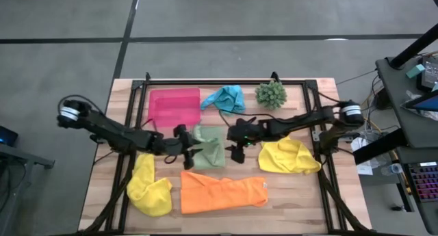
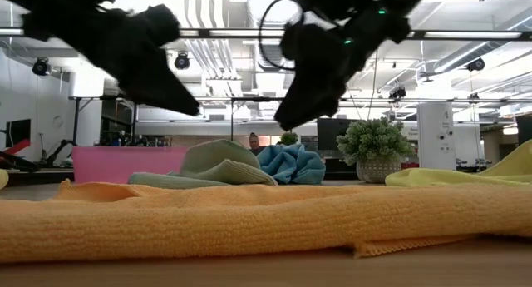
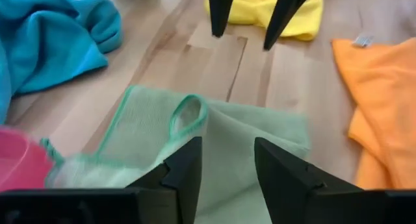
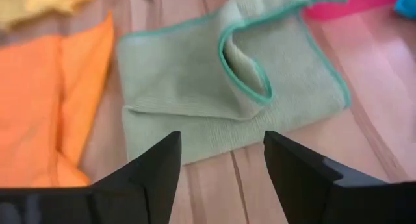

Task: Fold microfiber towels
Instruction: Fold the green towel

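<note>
Light green towel (image 1: 209, 146) lies mid-table, just below the pink tray (image 1: 175, 106), its upper left corner reaching the tray's edge. It is a loosely folded rectangle with darker green stitched edging; one corner is turned back over the top layer and stands up as a small loop, and a crease runs across the cloth below it. Nap fine and soft. Left gripper (image 1: 186, 147) hangs over the towel's left edge, fingers (image 3: 185, 169) parted with only cloth showing between them, holding nothing. Right gripper (image 1: 237, 146) hangs just off the towel's right edge, fingers (image 4: 156, 169) half open and empty, towel lying flat beneath them. Orange towel (image 1: 222, 192) spread long along the near edge, rumpled at the right end. One yellow towel (image 1: 149, 188) bunched at the near left, the other yellow towel (image 1: 289, 156) crumpled at the right, under the right arm. Turquoise towel (image 1: 225, 98) heaped at the far edge between the tray and a small green plant ball (image 1: 271, 94).
</note>
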Controlling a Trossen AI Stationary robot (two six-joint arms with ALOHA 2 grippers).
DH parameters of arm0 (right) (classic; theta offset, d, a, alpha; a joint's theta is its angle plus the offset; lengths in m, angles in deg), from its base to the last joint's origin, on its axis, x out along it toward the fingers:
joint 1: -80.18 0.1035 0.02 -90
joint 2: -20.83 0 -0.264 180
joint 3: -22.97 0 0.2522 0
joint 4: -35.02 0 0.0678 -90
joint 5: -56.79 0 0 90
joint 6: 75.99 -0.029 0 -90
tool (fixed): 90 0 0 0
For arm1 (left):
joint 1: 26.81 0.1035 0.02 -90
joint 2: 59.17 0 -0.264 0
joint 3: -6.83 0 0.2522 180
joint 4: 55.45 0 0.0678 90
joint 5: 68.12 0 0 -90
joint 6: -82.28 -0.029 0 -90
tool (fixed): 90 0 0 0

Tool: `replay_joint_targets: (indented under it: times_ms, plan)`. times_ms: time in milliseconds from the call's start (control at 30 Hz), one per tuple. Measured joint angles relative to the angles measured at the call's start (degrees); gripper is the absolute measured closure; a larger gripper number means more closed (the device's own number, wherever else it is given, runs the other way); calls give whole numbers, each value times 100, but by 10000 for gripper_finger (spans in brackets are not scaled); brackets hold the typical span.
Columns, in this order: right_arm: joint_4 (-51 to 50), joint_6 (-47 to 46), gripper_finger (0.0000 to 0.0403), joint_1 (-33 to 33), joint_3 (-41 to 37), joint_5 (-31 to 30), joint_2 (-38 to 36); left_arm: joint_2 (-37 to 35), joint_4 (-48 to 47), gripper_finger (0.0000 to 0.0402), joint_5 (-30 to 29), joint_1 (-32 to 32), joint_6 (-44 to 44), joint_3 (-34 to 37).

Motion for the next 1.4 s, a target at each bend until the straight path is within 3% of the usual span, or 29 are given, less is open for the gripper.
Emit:
replay_joint_targets:
  times_ms: [333, 667, 867, 1133, 1400]
  plan:
    - [1560, 0, 193, 2, -1099, 3, -560, 1727, -526, 310, 336, 715, -1007, -1575]
    - [1597, 196, 193, 2, -1204, 3, -543, 2754, -2132, 311, 719, 972, -1117, -2709]
    - [1631, 300, 193, 0, -1204, 3, -541, 2577, -2386, 322, 721, 885, -1121, -2721]
    - [1689, 291, 193, 2, -1213, 3, -462, 1922, -3383, 395, 1124, 626, -1117, -2725]
    - [1719, 239, 193, 2, -1224, 3, -458, 1507, -4151, 396, 1444, 400, -1121, -2547]
